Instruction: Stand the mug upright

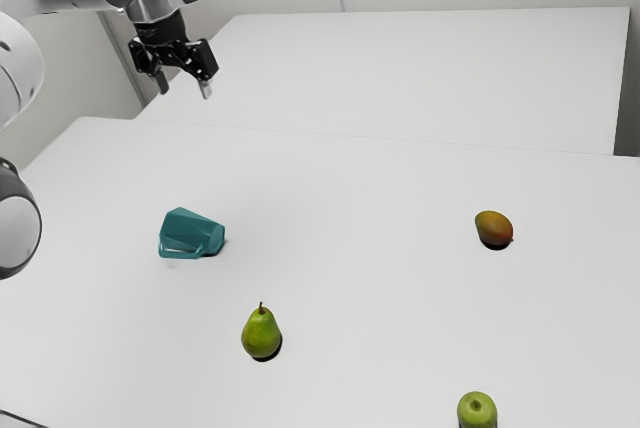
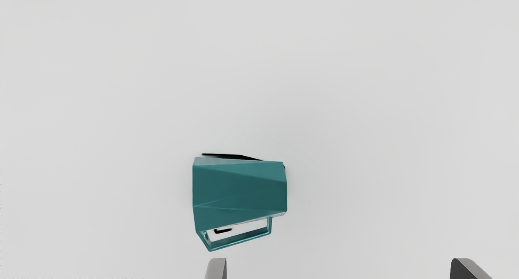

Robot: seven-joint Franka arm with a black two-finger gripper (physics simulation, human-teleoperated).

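My gripper (image 1: 186, 88) hangs high above the table at the exterior view's upper left, well above the mug. In the wrist view the fingers of the gripper (image 2: 338, 267) stand wide apart with nothing between them. A teal faceted mug (image 1: 192, 234) lies on its side on the table, apart from the gripper. From above, the mug (image 2: 240, 192) shows its side wall, with its angular handle sticking out from the side nearer the fingers.
On the white table (image 1: 360, 278) a green pear (image 1: 261, 333) stands near the mug. A red-green mango (image 1: 494, 228) lies toward the exterior view's right, and a green apple (image 1: 477, 410) sits at its bottom edge.
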